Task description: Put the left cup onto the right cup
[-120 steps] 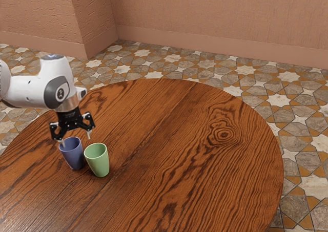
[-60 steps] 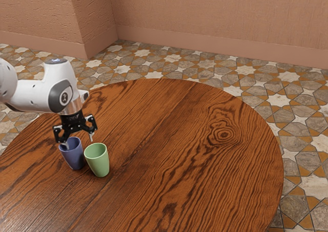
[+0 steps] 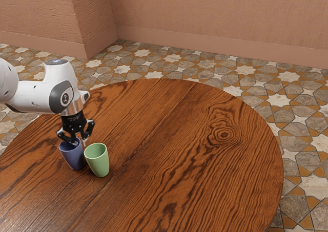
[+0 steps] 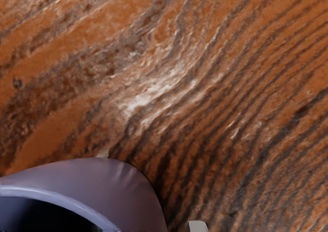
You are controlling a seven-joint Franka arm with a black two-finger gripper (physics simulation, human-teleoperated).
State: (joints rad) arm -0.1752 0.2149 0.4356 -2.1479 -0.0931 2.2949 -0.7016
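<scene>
Now at the grasp. Gripper [image 3: 76, 138] sits low on the rim of the purple cup [image 3: 72, 157]; cannot tell whether it has clamped. Cup upright on the table [image 3: 195, 140], just beside the green cup [image 3: 97, 160]. Best to pinch the wall firmly, then lift straight up without nudging green.

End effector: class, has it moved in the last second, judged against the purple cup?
Yes. The end effector has come down to the purple cup's rim; the cup stands unmoved on the table.
</scene>
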